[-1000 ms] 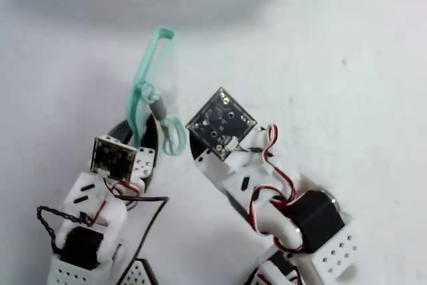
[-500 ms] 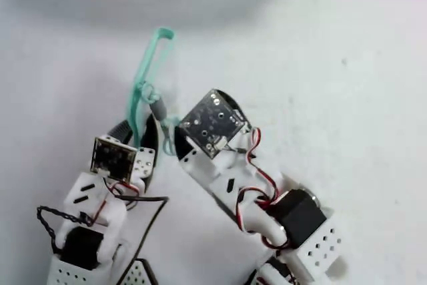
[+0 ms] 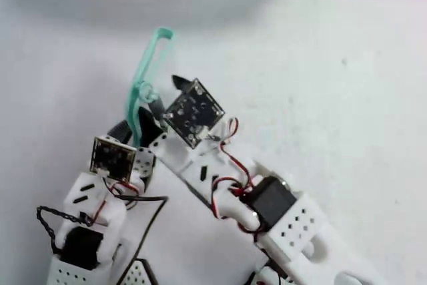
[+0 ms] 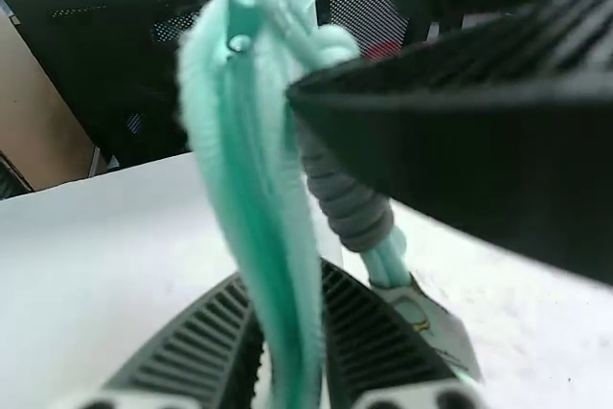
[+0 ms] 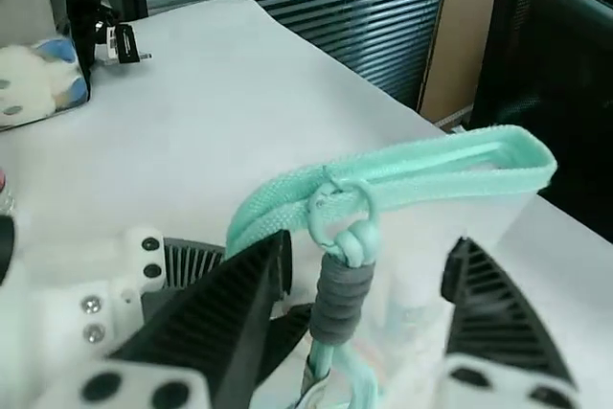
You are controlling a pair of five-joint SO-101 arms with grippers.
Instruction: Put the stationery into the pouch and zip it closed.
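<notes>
**Right tool poised at the zip pull: slip and snag are my worries**

The pouch [image 3: 143, 71] stands on edge on the surface [image 3: 320, 85], a thin mint strip from above. My left tool [image 4: 287, 352] is clenched on its near end, with the fabric pinched between the ribbed jaws. My right tool [image 5: 369, 265] is released, its jaws spread to either side of the grey zip pull [image 5: 340, 299] without touching it.

What could go wrong:
- The pull hangs loose on a ring. If the jaws close a touch off, I expect them to catch the mint cord or the pouch fabric instead, and the slider would jam.
- The left tool grips only a narrow bite of soft material. A firm tug along the zip could drag the pouch out of it, or fold the pouch flat.
- The two tools sit very near each other at that end, so a small sideways drift could knock one jaw into the other.

What I cannot make out:
- Whether the stationery is inside; the pouch wall shows only a pale blur.
- Whether the zip beyond the pull is open or shut.
- The pouch's near end from above, which lies under both arms.
</notes>
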